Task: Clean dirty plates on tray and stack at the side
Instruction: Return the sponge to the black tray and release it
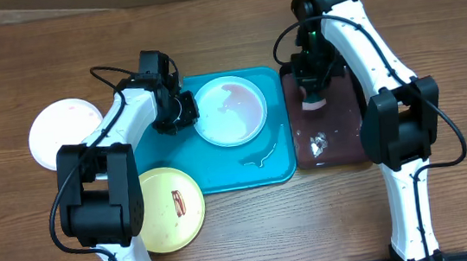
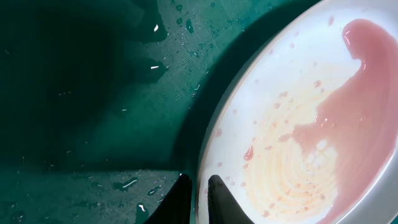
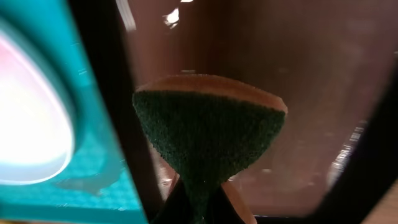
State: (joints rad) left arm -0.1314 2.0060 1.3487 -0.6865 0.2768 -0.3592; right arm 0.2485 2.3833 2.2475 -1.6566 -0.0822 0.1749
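The fingers (image 2: 219,202) of the left gripper (image 2: 198,200) come up from the bottom edge of the left wrist view, two dark tips with only a narrow gap between them. In this gap runs the left rim of the pale plate (image 2: 298,124). One tip is on the plate side and the other is over the wet blue-green tray (image 2: 93,93). Whether they press the rim or only stand around it, I cannot tell. The plate lies flat in the tray, fills the right part of the view and carries a pink puddle (image 2: 354,99).

In the right wrist view the right gripper (image 3: 198,208) is closed on a sponge (image 3: 208,140). Its fingers (image 3: 177,202) pinch the lower end, so the sponge spreads upward like a fan, with the green rough side to the camera and an orange layer behind. Under it is the dark tray (image 3: 249,56), wet and brownish. At the left one sees the blue-green tray and part of the pale plate, well apart from these fingers.

From overhead, the left gripper is at the left rim of the pale plate, which lies in the upper middle of the blue-green tray. The right gripper holds the sponge over the dark tray, just to the right. A white plate (image 1: 64,133) lies on the table (image 1: 16,49) left of the blue-green tray. A yellow-green plate (image 1: 170,208) lies at its lower left corner. Both are apart from the grippers.
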